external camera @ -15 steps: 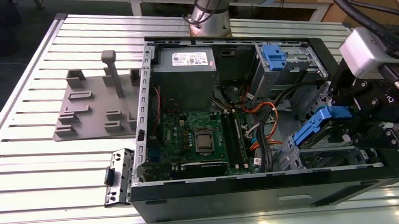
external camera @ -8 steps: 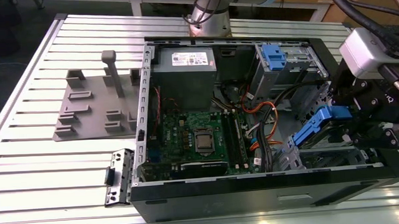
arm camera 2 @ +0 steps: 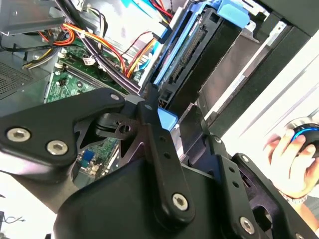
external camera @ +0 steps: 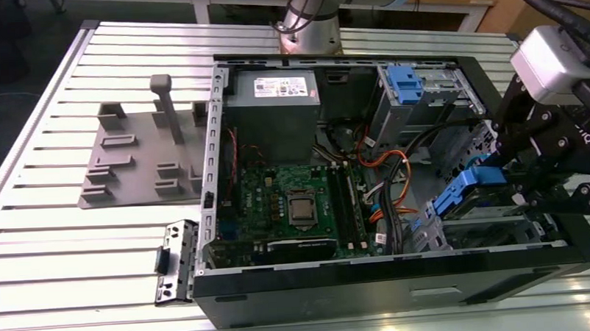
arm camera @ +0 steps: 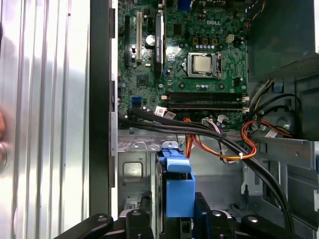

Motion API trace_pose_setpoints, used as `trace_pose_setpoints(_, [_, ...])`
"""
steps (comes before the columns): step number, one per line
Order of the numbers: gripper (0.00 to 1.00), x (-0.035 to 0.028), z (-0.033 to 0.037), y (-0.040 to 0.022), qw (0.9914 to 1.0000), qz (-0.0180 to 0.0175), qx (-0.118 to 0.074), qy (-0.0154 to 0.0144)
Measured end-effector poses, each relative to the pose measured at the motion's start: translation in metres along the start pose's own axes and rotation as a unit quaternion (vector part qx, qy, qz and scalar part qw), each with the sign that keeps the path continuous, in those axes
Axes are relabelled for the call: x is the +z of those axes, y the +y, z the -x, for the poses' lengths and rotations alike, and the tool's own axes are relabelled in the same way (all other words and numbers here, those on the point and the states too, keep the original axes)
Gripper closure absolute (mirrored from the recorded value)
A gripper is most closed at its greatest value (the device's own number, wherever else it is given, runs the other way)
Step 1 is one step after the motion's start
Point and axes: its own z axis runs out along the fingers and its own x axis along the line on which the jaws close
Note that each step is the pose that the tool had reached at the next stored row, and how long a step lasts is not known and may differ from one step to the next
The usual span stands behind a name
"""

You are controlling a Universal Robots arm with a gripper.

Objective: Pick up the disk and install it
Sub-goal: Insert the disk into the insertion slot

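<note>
Slatted metal table (external camera: 72, 247) lay under the open computer case (external camera: 398, 283), and the gripper (arm camera 2: 169, 113) was clamped on the blue end of the disk (external camera: 465, 191), holding it tilted at the drive bay (external camera: 479, 236) in the near corner on the exterior view's right. Pick looked done and install under way, I judged. Seating it would call for squaring the blue rails to the bay, clear of the cables (arm camera: 224, 142).

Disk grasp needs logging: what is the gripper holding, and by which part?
The gripper holds the disk, its fingers clamped on either side of one end.
</note>
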Motion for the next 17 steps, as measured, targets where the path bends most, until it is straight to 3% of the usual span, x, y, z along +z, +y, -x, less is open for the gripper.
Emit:
trace_pose_setpoints(5, [0.56, -0.0012, 0.0001, 0.0, 1.0, 0.0, 0.0, -0.0001])
trace_pose_setpoints(8, [0.56, -0.0099, 0.0009, 0.0004, 1.0, 0.0, 0.0, -0.0002])
trace_pose_setpoints(11, [0.56, -0.0126, 0.0012, 0.0005, 1.0, 0.0, 0.0, -0.0003])
trace_pose_setpoints(15, [0.56, -0.0231, 0.0022, 0.0009, 1.0, 0.0, 0.0, -0.0001])
trace_pose_setpoints(17, [0.56, -0.0234, 0.0022, 0.0009, 1.0, 0.0, 0.0, -0.0003])
